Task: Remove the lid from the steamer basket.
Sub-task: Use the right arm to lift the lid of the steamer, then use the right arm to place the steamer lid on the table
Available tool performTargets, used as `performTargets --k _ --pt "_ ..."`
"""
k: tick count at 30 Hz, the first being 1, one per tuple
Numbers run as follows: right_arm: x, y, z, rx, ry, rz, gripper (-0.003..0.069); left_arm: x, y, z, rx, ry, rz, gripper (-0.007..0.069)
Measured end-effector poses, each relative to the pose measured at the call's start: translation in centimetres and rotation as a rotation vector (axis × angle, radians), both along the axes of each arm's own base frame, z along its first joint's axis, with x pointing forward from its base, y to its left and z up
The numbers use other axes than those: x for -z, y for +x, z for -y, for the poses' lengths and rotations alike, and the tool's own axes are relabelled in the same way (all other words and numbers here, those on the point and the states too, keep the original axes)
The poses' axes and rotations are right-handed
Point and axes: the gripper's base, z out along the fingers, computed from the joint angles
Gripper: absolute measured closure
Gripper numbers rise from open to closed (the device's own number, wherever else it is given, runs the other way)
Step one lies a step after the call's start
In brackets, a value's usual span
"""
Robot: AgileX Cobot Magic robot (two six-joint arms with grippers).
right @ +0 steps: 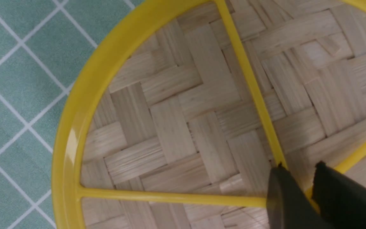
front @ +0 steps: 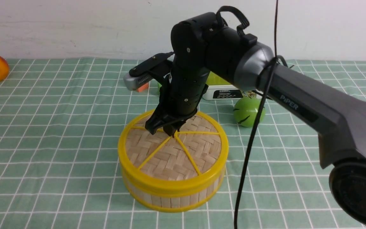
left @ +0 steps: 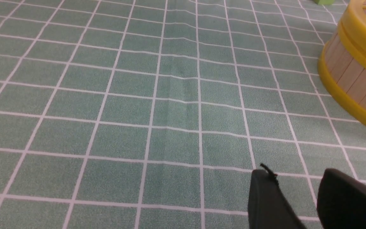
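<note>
Squarely beneath right gripper (front: 170,131), lid (front: 173,159).

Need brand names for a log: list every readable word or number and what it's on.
"PiPER": on the right arm, along its grey link.
Black label on the white box behind it: top line looks like "MODEL", the rest unclear.
Wrist views: no text.

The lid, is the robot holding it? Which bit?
Yes. The right gripper pinches the lid at its centre, where the yellow spokes meet. The left gripper holds nothing.
</note>
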Motion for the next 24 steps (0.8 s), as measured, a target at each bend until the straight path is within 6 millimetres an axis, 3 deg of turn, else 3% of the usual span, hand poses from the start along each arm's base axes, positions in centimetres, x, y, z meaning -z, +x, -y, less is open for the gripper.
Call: performTargets --k 5,6,7,8,10,11,13,14,15,16,17,19,22,23,24 --pt "-2.1 -0.3 0.9 0.01 0.022 0.03 0.0581 0.0 0.0 0.0 0.0 0.0 0.0 0.0386" --pt "-5.6 -0.8 2.4 0.028 0.065 0.087 0.0581 0.0 0.0 0.0 0.0 0.0 0.0 0.0386" --pt "-6.0 -0.9 2.5 0.03 0.071 0.093 0.0581 0.0 0.0 0.0 0.0 0.0 0.0 0.0386" --pt "-9.3 -1.6 4.3 0.051 0.113 0.149 0.0581 0.0 0.0 0.0 0.0 0.0 0.0 0.0386" --pt "-12.6 -2.4 6.8 0.087 0.151 0.206 0.0581 0.0 0.0 0.0 0.0 0.0 0.0 0.0386" --pt "-13.0 -2.5 7.1 0.091 0.157 0.214 0.0581 0.0 0.0 0.0 0.0 0.0 0.0 0.0386" --pt "-14.7 -3.1 9.9 0.14 0.164 0.236 0.0581 0.0 0.0 0.0 0.0 0.0 0.0 0.0386" --pt "-15.7 -3.9 13.3 0.206 0.151 0.24 0.0581 0.0 0.0 0.0 0.0 0.0 0.0 0.0386" --pt "-15.3 -4.0 13.4 0.206 0.141 0.225 0.0581 0.0 0.0 0.0 0.0 0.0 0.0 0.0386" --pt "-14.8 -4.4 15.9 0.262 0.113 0.198 0.0581 0.0 0.0 0.0 0.0 0.0 0.0 0.0386" --pt "-14.1 -4.4 16.5 0.276 0.096 0.174 0.0581 0.0 0.0 0.0 0.0 0.0 0.0 0.0386" --pt "-11.2 -4.7 20.1 0.365 0.029 0.077 0.0581 0.0 0.0 0.0 0.0 0.0 0.0 0.0386" --pt "-8.3 -4.9 21.7 0.41 -0.008 0.005 0.0581 0.0 0.0 0.0 0.0 0.0 0.0 0.0386" --pt "-5.8 -4.8 22.5 0.437 -0.024 -0.024 0.0581 0.0 0.0 0.0 0.0 0.0 0.0 0.0386" --pt "-4.6 -4.7 22.8 0.446 -0.022 -0.022 0.0581 0.0 0.0 0.0 0.0 0.0 0.0 0.0386"
